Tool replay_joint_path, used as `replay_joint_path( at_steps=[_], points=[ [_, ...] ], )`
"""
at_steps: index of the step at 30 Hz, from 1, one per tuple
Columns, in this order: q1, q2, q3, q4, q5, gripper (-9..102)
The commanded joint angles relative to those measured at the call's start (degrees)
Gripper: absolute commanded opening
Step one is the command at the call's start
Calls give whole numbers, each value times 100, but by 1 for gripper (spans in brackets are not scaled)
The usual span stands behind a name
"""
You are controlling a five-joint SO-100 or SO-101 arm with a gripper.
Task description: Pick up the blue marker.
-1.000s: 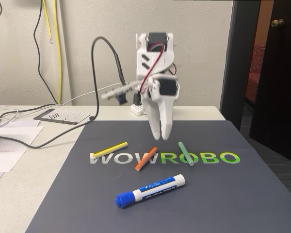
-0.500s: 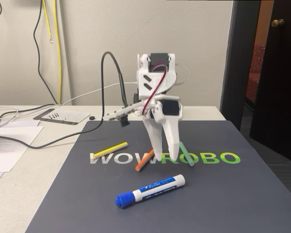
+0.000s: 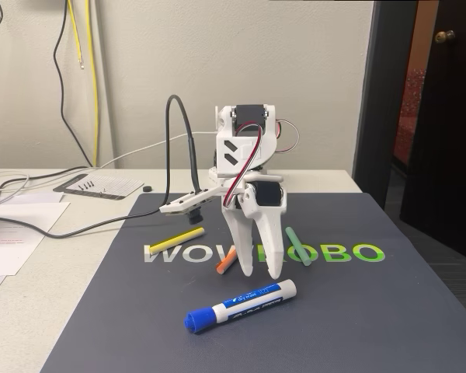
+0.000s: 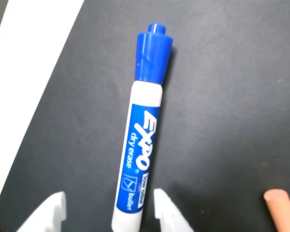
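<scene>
Tool (image 3: 259,273): white two-finger tool pointing down, jaws parted to a moderate gap and empty; tips low over the mat, just behind the marker in the fixed view. Wrist view shows the two fingertips (image 4: 170,212) straddling the marker's rear end.
Blue marker (image 3: 241,305): thick dry-erase marker, white barrel, blue label, blue cap; lies flat on the dark mat near the front edge, cap toward the left of the fixed view. In the wrist view (image 4: 140,145) it runs away from the tool, cap at the far end.
Why the pose: fingers stand either side of the barrel's width, so closing would pinch across the round body rather than along it. That suits a cylinder lying flat.
Contact: cannot tell whether the tips touch the mat or the barrel; probably a little short of both.
Mat (image 3: 388,311): dark grey, printed lettering, lying on the counter (image 3: 31,311); gives a plain, flat bed so the marker does not roll.
Orange stick (image 3: 226,261): thin, partly hidden behind the tool; its end shows at the lower right of the wrist view (image 4: 280,205), near one finger but apart from it.
Yellow stick (image 3: 176,239), green stick (image 3: 298,245): thin, to either side, clear of the jaws.
Step judged: lining up the grip near the barrel's rear end; marker not yet lifted.
Risk judged: a grip this far from the middle may let the cap end droop.
</scene>
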Motion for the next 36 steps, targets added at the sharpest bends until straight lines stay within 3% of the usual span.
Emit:
replay_joint_path(
  at_steps=[1, 19, 36],
  points=[
    [62, 88, -97, -97, -114, 24],
    [334, -88, -97, -800, -1538, 25],
    [413, -246, -149, -290, -1318, 25]
  ],
)
